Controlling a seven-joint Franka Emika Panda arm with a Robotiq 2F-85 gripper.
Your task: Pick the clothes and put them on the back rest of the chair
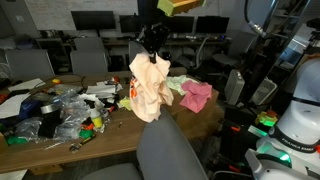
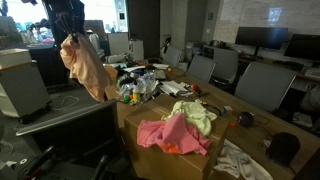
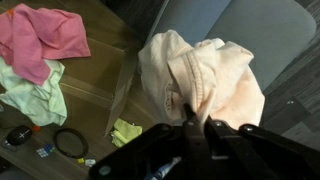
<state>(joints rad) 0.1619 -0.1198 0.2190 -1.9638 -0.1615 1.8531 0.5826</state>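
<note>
One peach garment (image 1: 150,88) hangs, long axis vertical, in an exterior view, pinched at its top by the downward-pointing gripper (image 1: 152,50) above the chair (image 1: 170,150). In an exterior view it dangles beside the table (image 2: 255,135). Wrist view: jaws clamped on cloth.

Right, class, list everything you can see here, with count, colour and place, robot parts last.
peach garment: one, peach-orange, hanging from the jaws near the office chair
pink garment: one, pink, on the cardboard box
yellow-green garment: one, pale, touching the pink garment
office chair: one, grey, beside the table
table: one, brown, centre
plastic bags: several, clear, on the table
smaller chairs: several, grey, along the table
jaws: one pair, black, shut on the peach garment
</note>
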